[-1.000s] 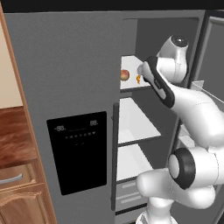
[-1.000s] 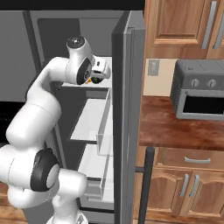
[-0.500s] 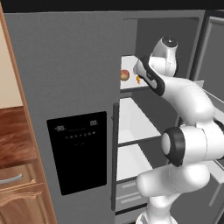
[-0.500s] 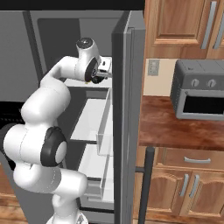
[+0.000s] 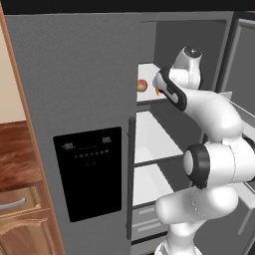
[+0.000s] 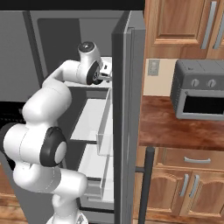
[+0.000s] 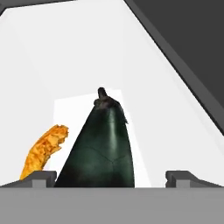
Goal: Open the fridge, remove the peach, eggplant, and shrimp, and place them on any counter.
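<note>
The fridge [image 5: 74, 74] stands with its right door [image 6: 127, 87] swung open and its dispenser door closed. My arm reaches onto the upper white shelf [image 5: 149, 99]. In the hand view the dark eggplant [image 7: 101, 148] lies stem away from me, between the fingertips [image 7: 41, 177] of my open gripper [image 7: 113, 177], with a gap on its right side. The orange shrimp [image 7: 43, 151] lies just left of the eggplant. The peach [image 5: 142, 85] sits on the same shelf, left of my hand [image 5: 164, 85]. A reddish-brown counter [image 6: 175, 129] runs right of the fridge.
A grey toaster oven [image 6: 199, 89] stands on the right counter, under wooden wall cabinets [image 6: 183, 26]. Another wood counter [image 5: 15, 154] lies left of the fridge. The open door's edge and bar handle [image 6: 146, 183] stand close to my arm's right.
The arm has pushed deeper onto the upper shelf, bringing the hand up to the eggplant. The gripper stays open.
</note>
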### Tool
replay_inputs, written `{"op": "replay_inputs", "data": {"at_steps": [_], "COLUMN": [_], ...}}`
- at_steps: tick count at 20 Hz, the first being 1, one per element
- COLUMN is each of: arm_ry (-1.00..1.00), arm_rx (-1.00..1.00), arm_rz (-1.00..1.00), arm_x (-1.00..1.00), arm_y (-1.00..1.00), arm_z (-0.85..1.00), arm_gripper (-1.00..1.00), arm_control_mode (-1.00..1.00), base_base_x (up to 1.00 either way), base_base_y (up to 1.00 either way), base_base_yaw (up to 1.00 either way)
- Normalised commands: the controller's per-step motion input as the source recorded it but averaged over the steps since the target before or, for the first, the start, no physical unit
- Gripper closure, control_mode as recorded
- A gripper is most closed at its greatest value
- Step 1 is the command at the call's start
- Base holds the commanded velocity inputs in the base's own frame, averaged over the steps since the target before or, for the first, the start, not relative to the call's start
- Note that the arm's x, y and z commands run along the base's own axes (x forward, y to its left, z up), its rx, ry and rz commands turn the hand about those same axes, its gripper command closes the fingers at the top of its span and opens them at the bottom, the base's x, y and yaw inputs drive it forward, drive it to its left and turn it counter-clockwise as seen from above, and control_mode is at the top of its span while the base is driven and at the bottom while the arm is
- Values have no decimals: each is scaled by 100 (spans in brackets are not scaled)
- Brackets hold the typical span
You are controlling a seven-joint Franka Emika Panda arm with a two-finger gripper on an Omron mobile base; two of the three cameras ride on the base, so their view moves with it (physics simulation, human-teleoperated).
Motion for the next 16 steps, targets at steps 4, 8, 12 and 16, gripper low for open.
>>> {"op": "replay_inputs", "data": {"at_steps": [4, 8, 12, 16], "arm_ry": [0, 0, -14, -19], "arm_rx": [5, 12, 14, 4], "arm_rz": [-1, 0, 0, 0], "arm_x": [20, 6, -59, -100], "arm_y": [0, 0, 0, 11], "arm_z": [-20, -17, 21, 67], "arm_gripper": [100, 100, 100, 100], "arm_control_mode": [-100, -100, -100, -100], "base_base_x": [0, 0, 0, 0], "base_base_y": [0, 0, 0, 0], "base_base_yaw": [0, 0, 0, 0]}}
